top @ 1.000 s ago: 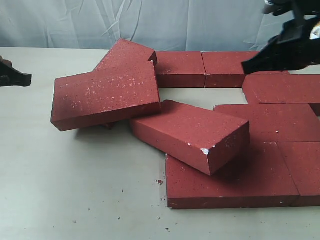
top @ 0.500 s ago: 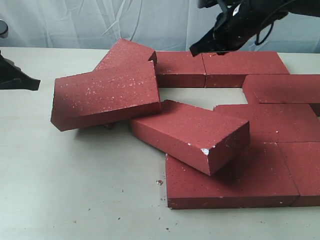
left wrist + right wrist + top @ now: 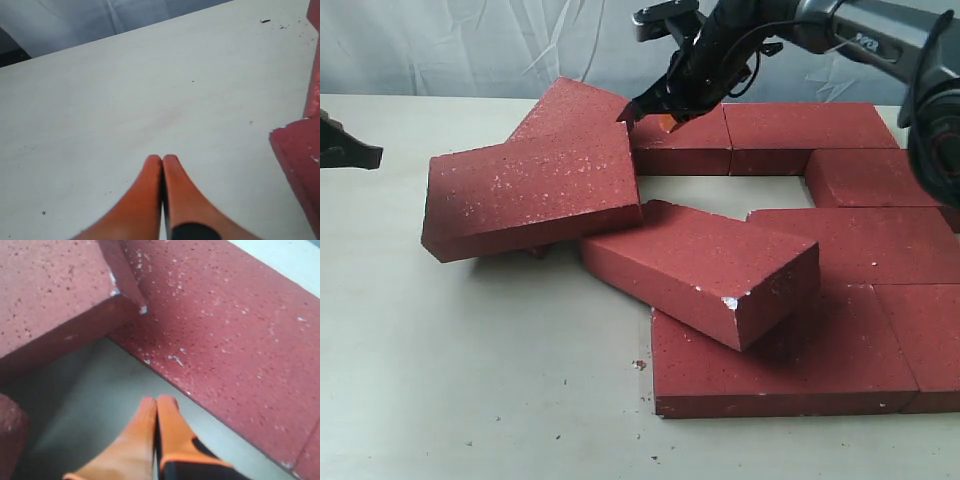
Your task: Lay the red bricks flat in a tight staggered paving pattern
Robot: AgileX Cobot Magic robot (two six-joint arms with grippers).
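Jaws left and right sit pressed together, empty, the right pair close above red bricks (image 3: 700, 265).

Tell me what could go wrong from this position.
1. The shut right gripper sits close to the corner where the leaning brick and the tilted back brick overlap; a push there may send one sliding off.
2. The middle brick lies propped on the front flat brick; a jolt could drop it crooked.

Exterior camera looking obliquely down over worktop (image 3: 470, 380) and red bricks (image 3: 720, 270), mid-range. Both wrist cameras pointing down, close: left sharing bare worktop, right sharing rear bricks.
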